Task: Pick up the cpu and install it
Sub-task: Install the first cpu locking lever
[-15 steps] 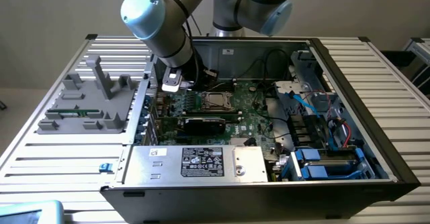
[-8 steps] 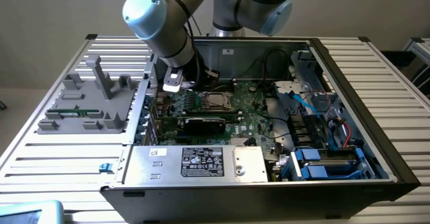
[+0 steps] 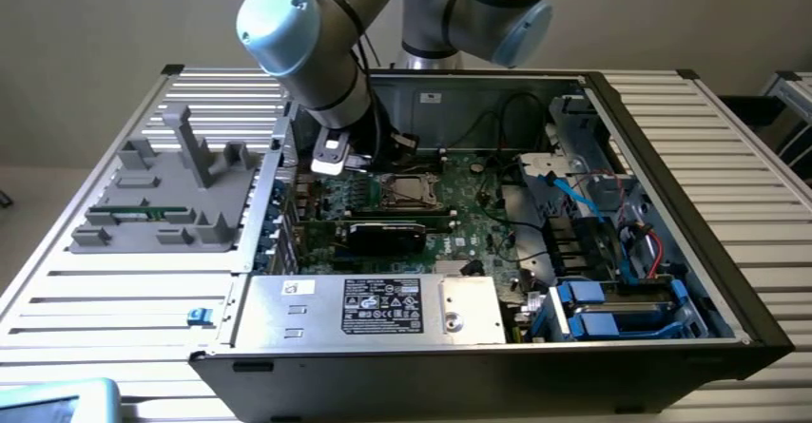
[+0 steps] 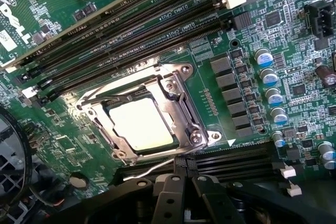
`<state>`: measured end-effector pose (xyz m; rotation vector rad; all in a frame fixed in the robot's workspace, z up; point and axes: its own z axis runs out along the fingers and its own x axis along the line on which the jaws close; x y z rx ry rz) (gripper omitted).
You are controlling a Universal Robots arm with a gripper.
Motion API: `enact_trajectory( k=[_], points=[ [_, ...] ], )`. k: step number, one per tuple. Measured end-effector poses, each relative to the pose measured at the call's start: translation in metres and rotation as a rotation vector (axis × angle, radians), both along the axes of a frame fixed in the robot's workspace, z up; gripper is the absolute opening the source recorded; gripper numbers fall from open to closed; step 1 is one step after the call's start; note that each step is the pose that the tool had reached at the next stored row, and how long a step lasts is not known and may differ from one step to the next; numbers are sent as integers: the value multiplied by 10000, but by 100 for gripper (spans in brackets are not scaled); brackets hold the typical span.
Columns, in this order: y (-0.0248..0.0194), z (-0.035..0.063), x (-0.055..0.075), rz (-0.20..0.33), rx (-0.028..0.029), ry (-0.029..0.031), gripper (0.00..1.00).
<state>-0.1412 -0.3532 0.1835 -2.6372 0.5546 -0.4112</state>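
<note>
The cpu (image 4: 142, 124), a pale shiny square, lies flat inside the motherboard socket with the metal frame (image 4: 181, 106) folded down around its edges. In the exterior view the cpu (image 3: 409, 191) shows as a small grey square in the middle of the green board. My gripper (image 4: 181, 174) hovers just beside the socket, its black fingers (image 4: 167, 190) pressed together with nothing between them. The socket's thin wire lever (image 4: 152, 170) runs right by the fingertips. In the exterior view the gripper (image 3: 368, 162) hangs inside the open computer case, a little to the socket's left.
Long black memory slots (image 4: 136, 35) run past the socket, and a row of capacitors (image 4: 273, 95) stands beside it. A black card (image 3: 387, 233) sits near the socket. The power supply (image 3: 380, 307) fills the case front. A grey parts fixture (image 3: 171, 195) stands outside at the exterior view's left.
</note>
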Motion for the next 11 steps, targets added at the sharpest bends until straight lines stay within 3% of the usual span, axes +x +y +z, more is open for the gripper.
enact_trajectory(
  k=[11],
  points=[
    [-7,-5,30,-93,1,-2,11]
  ],
)
